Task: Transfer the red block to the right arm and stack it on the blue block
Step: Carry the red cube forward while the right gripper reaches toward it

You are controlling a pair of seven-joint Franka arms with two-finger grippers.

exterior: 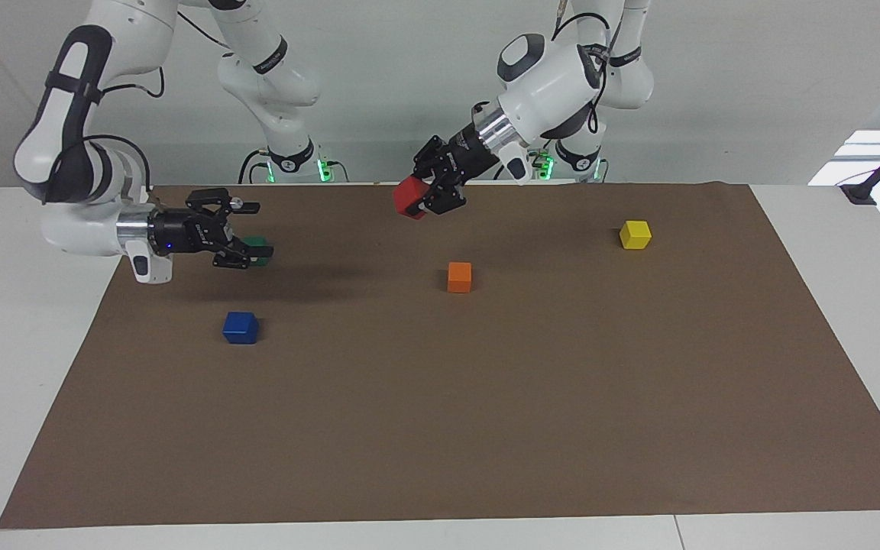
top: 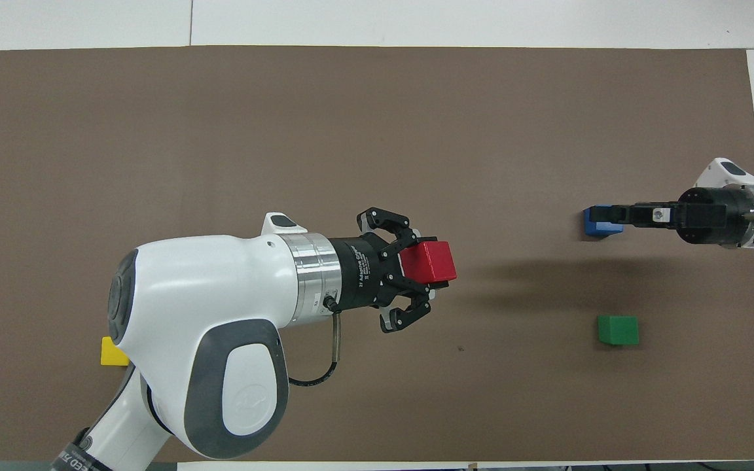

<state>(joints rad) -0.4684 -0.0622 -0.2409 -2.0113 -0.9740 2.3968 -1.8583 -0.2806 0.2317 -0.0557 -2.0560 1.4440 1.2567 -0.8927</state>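
Bare mat [exterior: 348, 229] between end effectors (green block [top: 618, 330] below path).

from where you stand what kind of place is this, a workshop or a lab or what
Most likely a robotics lab set up for manipulation trials. Two white arms are mounted at a table covered by a plain brown mat, with only small coloured cubes laid out. The left gripper holds the red block aloft; the right gripper is open.

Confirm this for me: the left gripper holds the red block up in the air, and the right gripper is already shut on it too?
Not quite. The left gripper does hold the red block in the air, but the right gripper is open and well apart from it, toward the right arm's end of the table. The facing view shows the gap between them.
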